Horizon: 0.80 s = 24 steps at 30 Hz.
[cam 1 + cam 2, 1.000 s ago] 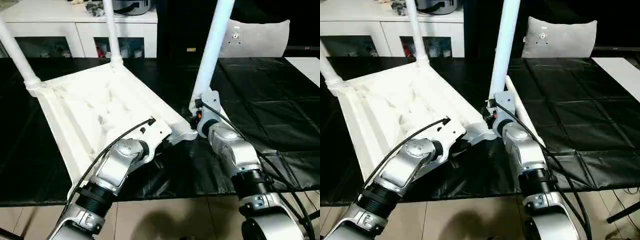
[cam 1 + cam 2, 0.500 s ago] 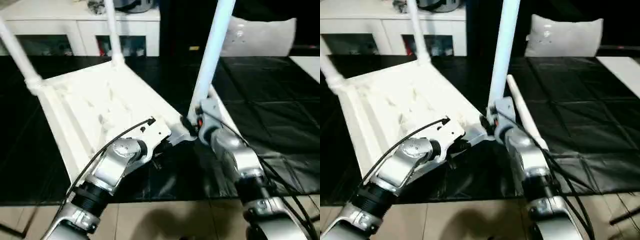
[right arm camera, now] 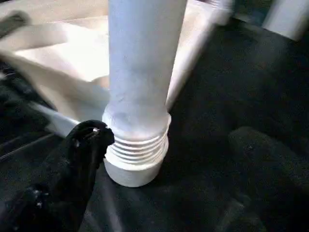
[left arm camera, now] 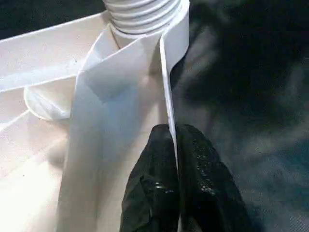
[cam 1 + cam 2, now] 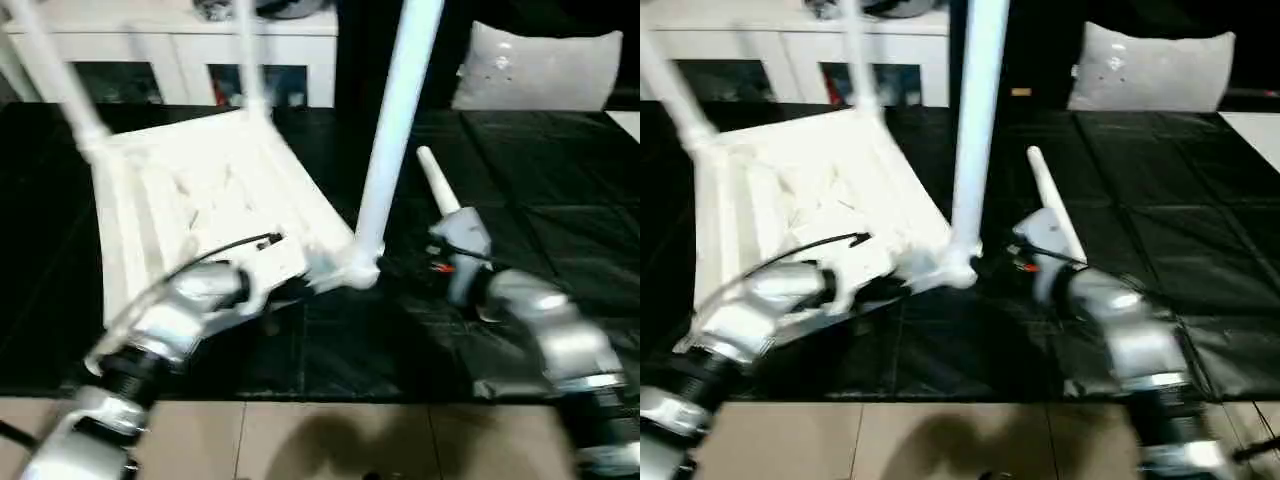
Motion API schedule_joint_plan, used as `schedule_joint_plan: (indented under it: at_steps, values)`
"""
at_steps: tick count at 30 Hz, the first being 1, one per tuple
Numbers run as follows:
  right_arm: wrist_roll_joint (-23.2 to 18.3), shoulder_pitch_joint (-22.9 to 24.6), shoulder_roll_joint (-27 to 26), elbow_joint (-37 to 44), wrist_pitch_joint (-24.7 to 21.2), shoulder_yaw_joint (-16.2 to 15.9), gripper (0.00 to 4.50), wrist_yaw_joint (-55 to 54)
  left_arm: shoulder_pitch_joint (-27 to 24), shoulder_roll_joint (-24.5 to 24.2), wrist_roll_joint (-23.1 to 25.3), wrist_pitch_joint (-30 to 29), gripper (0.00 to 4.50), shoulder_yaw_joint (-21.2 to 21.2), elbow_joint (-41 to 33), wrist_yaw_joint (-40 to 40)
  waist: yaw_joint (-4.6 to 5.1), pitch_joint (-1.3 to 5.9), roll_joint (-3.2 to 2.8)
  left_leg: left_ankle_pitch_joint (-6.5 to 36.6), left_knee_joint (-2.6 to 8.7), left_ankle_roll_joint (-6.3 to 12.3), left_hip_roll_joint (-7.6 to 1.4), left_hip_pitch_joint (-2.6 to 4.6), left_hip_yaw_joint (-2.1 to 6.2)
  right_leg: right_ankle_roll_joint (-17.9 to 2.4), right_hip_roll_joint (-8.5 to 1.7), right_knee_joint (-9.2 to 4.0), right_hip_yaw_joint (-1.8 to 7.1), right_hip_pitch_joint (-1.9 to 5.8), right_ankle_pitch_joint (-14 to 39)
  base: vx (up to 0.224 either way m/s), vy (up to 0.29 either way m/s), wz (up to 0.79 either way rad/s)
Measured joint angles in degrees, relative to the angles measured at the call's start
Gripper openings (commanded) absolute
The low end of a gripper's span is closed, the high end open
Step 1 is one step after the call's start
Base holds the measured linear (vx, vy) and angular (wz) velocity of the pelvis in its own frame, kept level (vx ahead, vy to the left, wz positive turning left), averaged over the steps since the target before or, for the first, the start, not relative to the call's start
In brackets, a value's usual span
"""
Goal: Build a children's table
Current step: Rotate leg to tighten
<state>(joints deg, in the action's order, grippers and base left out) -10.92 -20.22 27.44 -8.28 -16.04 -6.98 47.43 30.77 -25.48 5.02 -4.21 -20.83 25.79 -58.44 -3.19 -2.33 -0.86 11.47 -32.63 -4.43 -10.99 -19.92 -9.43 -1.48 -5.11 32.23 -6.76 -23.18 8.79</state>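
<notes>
Moved: right gripper (image 5: 440, 262) is backing off the near leg (image 5: 395, 130), jaws spreading.
Left gripper (image 4: 175, 166): pinching tabletop (image 5: 200, 200) rim, centre-left on surface (image 5: 560, 160).
Risk: half-threaded leg is tipping out.
</notes>
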Motion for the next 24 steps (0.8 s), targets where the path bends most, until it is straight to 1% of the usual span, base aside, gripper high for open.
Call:
schedule_joint_plan:
  at_steps: [2,5,6,8,9,10,12,14,15,16,18,20,21,22,24]
  values:
    - [0.1,0.01,2.1,0.41,1.18,-1.39,4.44,4.09,0.42,-1.14,-0.36,1.27,0.0,-0.37,0.48,-3.24,-0.4,0.01,0.02,-0.01,0.0,0.02,0.0,0.02,-0.05,-0.05,-0.01,0.0,0.01,0.02,-0.03,0.0,0.0,0.0]
    - [-0.15,0.01,2.18,0.28,2.14,-2.63,4.44,7.75,0.42,-1.41,-0.85,2.49,0.0,-0.69,0.44,-6.58,-1.38,0.01,0.02,-0.05,-0.02,0.1,0.0,0.0,-0.15,-0.26,-0.09,0.07,0.01,0.02,-0.15,0.0,0.0,0.0]
    - [-0.47,0.0,2.19,0.08,2.49,-2.73,4.27,8.99,0.43,-1.46,-1.1,2.88,0.0,-0.99,0.33,-7.68,-1.79,0.01,0.03,-0.06,-0.03,0.12,0.0,-0.01,-0.17,-0.25,-0.11,0.07,0.01,0.02,-0.15,0.0,0.0,0.0]
    - [-0.89,-0.15,2.19,-0.46,2.91,-2.94,4.27,11.38,0.4,-1.5,-1.86,3.11,0.0,-1.7,-0.08,-10.0,-2.56,0.03,0.04,-0.06,-0.04,0.15,0.01,-0.03,-0.23,-0.23,-0.17,0.08,0.01,0.02,-0.13,0.0,0.0,0.0]
    - [-1.36,-0.28,2.19,-1.01,2.88,-3.12,4.14,12.52,0.41,-1.5,-1.99,3.11,0.0,-1.97,-0.31,-10.78,-2.84,0.03,0.05,-0.08,-0.07,0.19,0.01,-0.03,-0.26,-0.24,-0.18,0.1,0.03,0.02,-0.13,0.0,0.0,0.0]
    - [-1.95,-0.29,2.19,-1.26,2.85,-3.58,4.14,13.31,0.41,-1.49,-2.13,3.11,0.0,-2.29,-0.59,-11.61,-3.18,0.03,0.05,-0.11,-0.1,0.25,0.01,-0.03,-0.28,-0.24,-0.19,0.13,0.04,0.02,-0.13,0.0,0.0,0.0]
    - [-2.07,-0.35,2.18,-1.68,2.85,-4.45,3.91,14.51,0.43,-1.46,-2.57,3.11,0.0,-2.75,-0.77,-12.54,-3.52,0.03,0.05,-0.12,-0.16,0.27,0.0,-0.03,-0.28,-0.23,-0.2,0.21,0.04,0.02,-0.13,0.0,0.0,0.0]
    - [-2.07,-0.42,1.81,-2.84,2.89,-4.95,3.77,15.19,0.43,-1.16,-2.73,2.92,0.0,-2.94,-0.83,-13.39,-3.62,0.02,0.05,-0.09,-0.31,0.21,0.0,-0.03,-0.28,-0.21,-0.24,0.43,0.05,0.01,-0.07,0.0,0.0,0.0]
    - [-2.02,-0.44,1.7,-3.52,2.91,-5.04,3.77,15.39,0.44,-1.01,-2.74,2.88,0.0,-3.05,-0.83,-13.68,-3.63,0.02,0.06,-0.04,-0.38,0.13,0.0,-0.02,-0.28,-0.19,-0.26,0.5,0.05,0.01,-0.06,0.0,0.0,0.0]
    - [-2.0,-0.44,1.58,-4.13,2.91,-5.29,3.52,15.67,0.44,-0.85,-2.78,2.89,0.0,-3.22,-0.83,-13.92,-3.61,0.02,0.06,-0.04,-0.44,0.12,0.0,-0.01,-0.28,-0.18,-0.27,0.58,0.06,0.01,-0.05,0.0,0.0,0.0]
    - [-2.01,-0.44,1.39,-4.47,2.91,-5.6,3.45,16.35,0.45,-0.72,-2.78,2.9,0.0,-3.42,-0.83,-14.05,-3.54,0.02,0.06,-0.01,-0.57,0.06,-0.01,0.01,-0.26,0.13,-0.27,0.76,0.09,-0.01,0.14,0.0,0.0,0.0]
    - [-2.0,-0.43,1.38,-4.48,2.88,-5.88,3.19,17.0,0.55,-0.73,-2.73,2.97,0.0,-3.67,-0.73,-14.2,-3.45,0.01,0.07,-0.01,-0.65,0.0,-0.03,0.04,-0.26,0.14,-0.27,0.84,0.09,-0.01,0.14,0.0,0.0,0.0]
    - [-2.0,-0.43,1.38,-4.5,2.75,-5.89,3.19,17.11,0.59,-0.73,-2.7,2.98,0.0,-3.71,-0.68,-14.3,-3.42,0.01,0.07,-0.01,-0.69,0.0,-0.04,0.04,-0.26,0.13,-0.27,0.86,0.09,0.0,0.14,0.0,0.0,0.0]
    - [-2.0,-0.43,1.38,-4.77,2.68,-5.89,3.01,17.27,0.62,-0.72,-2.68,2.99,0.0,-3.73,-0.62,-14.34,-3.39,0.01,0.07,-0.01,-0.74,0.0,-0.05,0.04,-0.25,0.13,-0.27,0.88,0.09,0.01,0.13,0.0,0.0,0.0]
    - [-2.15,-0.43,1.36,-5.22,2.65,-5.89,2.94,17.45,0.62,-0.71,-2.69,2.98,0.0,-3.74,-0.61,-14.35,-3.35,0.01,0.07,0.0,-0.81,0.0,-0.06,0.01,-0.25,0.13,-0.27,0.88,0.09,0.01,0.13,0.0,0.0,0.0]
